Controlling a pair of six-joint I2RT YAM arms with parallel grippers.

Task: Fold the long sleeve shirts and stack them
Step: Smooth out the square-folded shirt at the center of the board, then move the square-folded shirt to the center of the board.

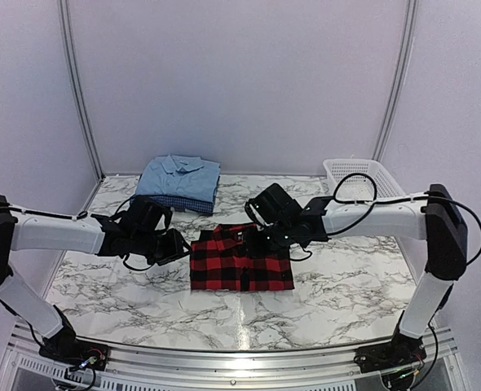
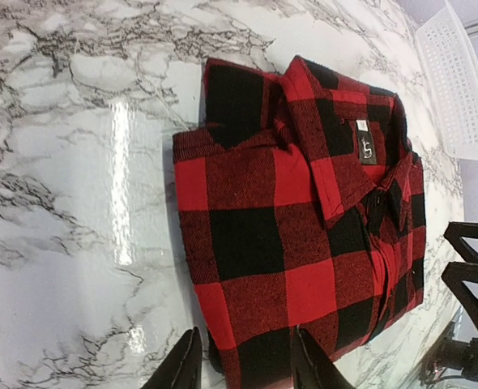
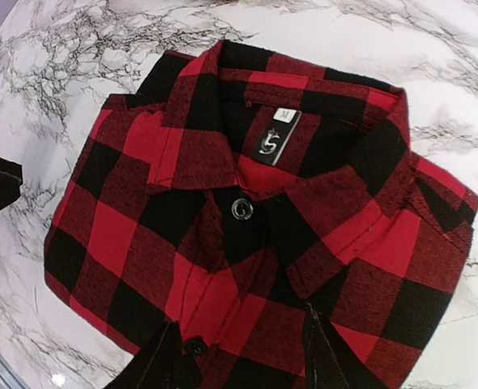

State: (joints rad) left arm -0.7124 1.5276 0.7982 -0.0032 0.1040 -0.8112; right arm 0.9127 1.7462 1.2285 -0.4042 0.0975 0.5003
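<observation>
Left jaws and right jaws hang part-open, empty, over plaid shirt (image 1: 240, 262); basket (image 1: 336, 169) beyond.

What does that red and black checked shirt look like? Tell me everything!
The red-and-black plaid shirt is folded into a neat rectangle and lies flat on the marble table. It looks like soft, thick flannel. Its collar faces up, with a small black neck label and dark buttons down the front. The left hand and right hand hang right over it, fingers apart.
</observation>
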